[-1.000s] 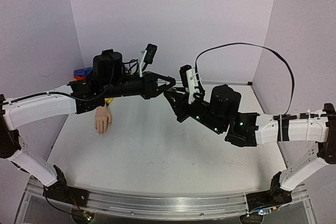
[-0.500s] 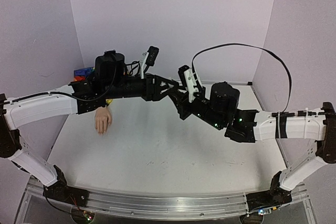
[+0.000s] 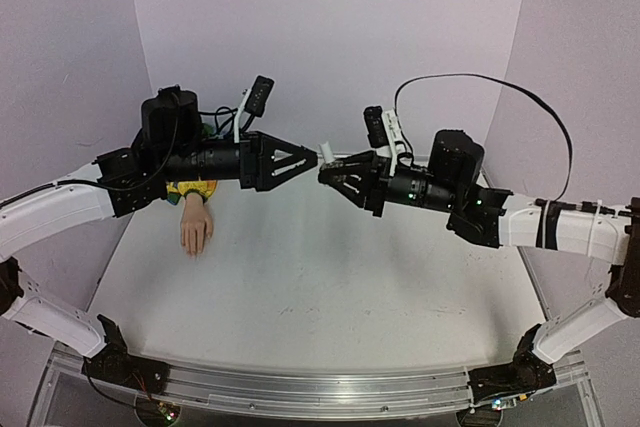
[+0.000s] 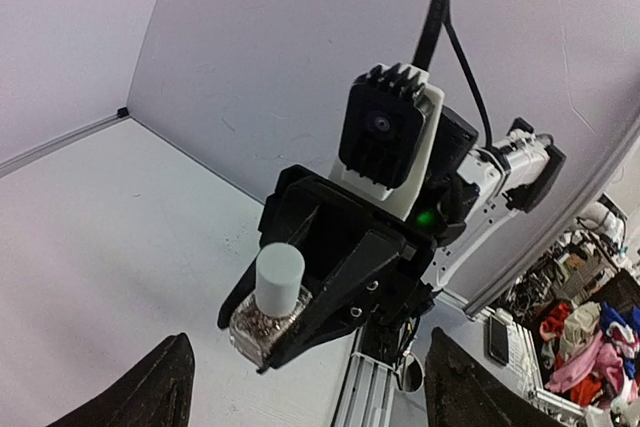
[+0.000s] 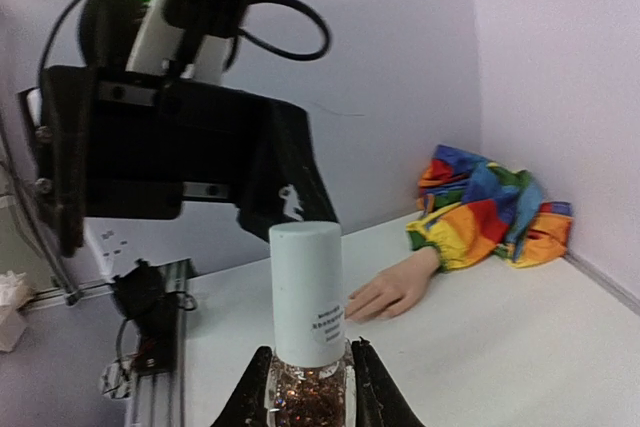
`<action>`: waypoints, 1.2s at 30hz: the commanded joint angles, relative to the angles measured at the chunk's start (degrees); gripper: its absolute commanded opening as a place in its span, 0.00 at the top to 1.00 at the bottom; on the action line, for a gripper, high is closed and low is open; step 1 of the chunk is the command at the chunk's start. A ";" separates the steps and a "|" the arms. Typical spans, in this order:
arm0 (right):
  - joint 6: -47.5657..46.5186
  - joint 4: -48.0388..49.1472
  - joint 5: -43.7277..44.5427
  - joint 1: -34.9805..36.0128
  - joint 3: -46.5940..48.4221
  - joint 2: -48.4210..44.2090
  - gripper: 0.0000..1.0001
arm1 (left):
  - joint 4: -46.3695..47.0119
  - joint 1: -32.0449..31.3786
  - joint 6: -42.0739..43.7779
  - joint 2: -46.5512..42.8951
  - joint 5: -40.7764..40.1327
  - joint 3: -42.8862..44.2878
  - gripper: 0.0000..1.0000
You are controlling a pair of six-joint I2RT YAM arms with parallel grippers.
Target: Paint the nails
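Observation:
A small bottle of glittery polish with a white cap hangs in mid-air above the table's middle, and my right gripper is shut on its glass body. My left gripper points at the cap from the left, a short gap away. In the left wrist view its fingers stand wide apart with nothing between them, so it is open. The pale mannequin hand lies flat at the table's left with a rainbow sleeve. The nails at its fingertips are too small to make out.
The white table is walled by lilac panels at the back and sides. A metal rail with both arm bases runs along the near edge. A black cable arcs above my right arm.
My left gripper has opened and drawn back to the left, away from the bottle's cap. My right gripper has swung right and levelled out with the bottle still in it. The cap stays on.

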 commanded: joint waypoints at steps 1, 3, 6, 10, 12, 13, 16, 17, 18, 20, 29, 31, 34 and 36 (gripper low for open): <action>7.87 7.86 -19.42 0.05 4.68 1.62 1.00 | 3.82 0.06 0.31 0.16 8.93 0.90 0.22; 9.78 9.76 -21.85 -0.16 5.11 2.47 1.00 | 4.94 -0.10 0.45 1.23 12.07 1.65 0.25; 11.40 12.01 -23.17 -0.47 5.33 3.57 1.00 | 5.66 -0.47 0.34 2.46 13.31 2.30 0.34; 12.18 12.98 -23.59 -0.91 5.48 4.72 1.00 | 5.94 -0.48 -0.04 2.99 13.09 2.83 0.47; 12.17 13.16 -23.66 -1.15 5.40 4.95 1.00 | 5.88 -0.48 -0.02 2.97 11.50 2.91 0.54; 12.12 13.18 -23.63 -1.22 5.40 5.00 1.00 | 5.89 -0.48 0.13 2.99 10.50 2.84 0.57; 11.82 13.10 -23.27 -1.46 5.23 5.05 1.00 | 5.91 -0.48 0.07 3.26 9.04 2.64 0.64; 11.67 13.03 -22.90 -1.48 5.03 5.07 1.00 | 5.88 -0.52 -0.05 3.38 8.84 2.70 0.67; 11.45 13.01 -22.74 -1.68 4.77 5.05 1.00 | 5.86 -0.48 -0.14 3.59 8.73 2.72 0.68; 11.21 12.75 -22.25 -1.92 4.46 5.26 1.00 | 5.68 -0.48 -0.15 3.92 8.55 2.66 0.72; 8.33 8.82 -20.10 -2.22 4.60 5.96 1.00 | 3.95 -0.48 0.03 2.78 7.64 1.69 0.32; 7.13 7.29 -19.46 -2.22 4.74 5.82 1.00 | 1.87 -0.48 0.18 1.90 6.66 1.40 0.19; 4.60 3.31 -18.82 -2.23 5.69 6.04 1.00 | -3.60 -0.39 0.44 0.72 5.20 1.62 0.12; 3.34 1.09 -18.42 -2.28 6.29 6.39 1.00 | -7.71 -0.39 0.38 0.06 3.34 2.21 0.10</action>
